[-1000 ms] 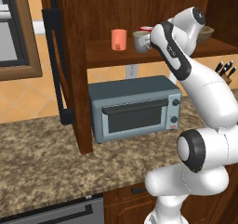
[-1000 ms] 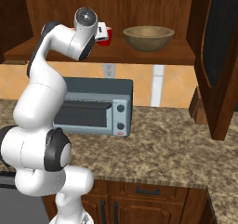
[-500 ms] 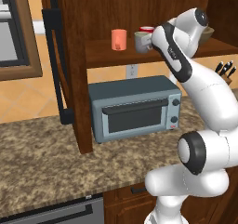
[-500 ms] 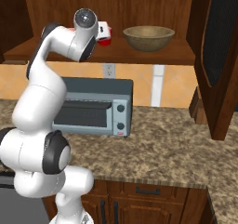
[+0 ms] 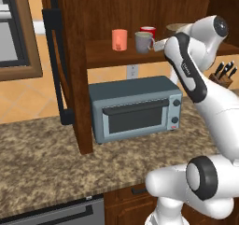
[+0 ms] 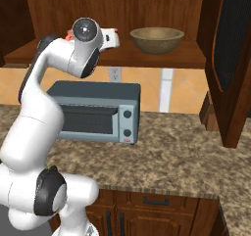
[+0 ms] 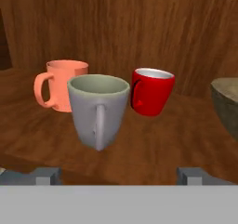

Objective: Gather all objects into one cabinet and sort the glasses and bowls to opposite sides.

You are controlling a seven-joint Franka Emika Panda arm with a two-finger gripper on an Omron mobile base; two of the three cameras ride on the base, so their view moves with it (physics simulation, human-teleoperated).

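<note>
Three cups stand together on the left part of the dark wooden cabinet's shelf: a salmon-pink cup, a grey mug in front, and a red cup behind it. The wide tan-brown bowl rests further right on the same shelf. My gripper is open just short of the grey mug, level with it, with nothing between its fingers. The mug's handle points towards the hand.
A blue-grey toaster oven sits on the granite counter under the shelf. The left cabinet door with its black handle stands open, as does the right door. A knife block is at the right.
The hand has drawn back a little from the grey mug, which stays on the shelf. The other cups and the bowl have not moved.
</note>
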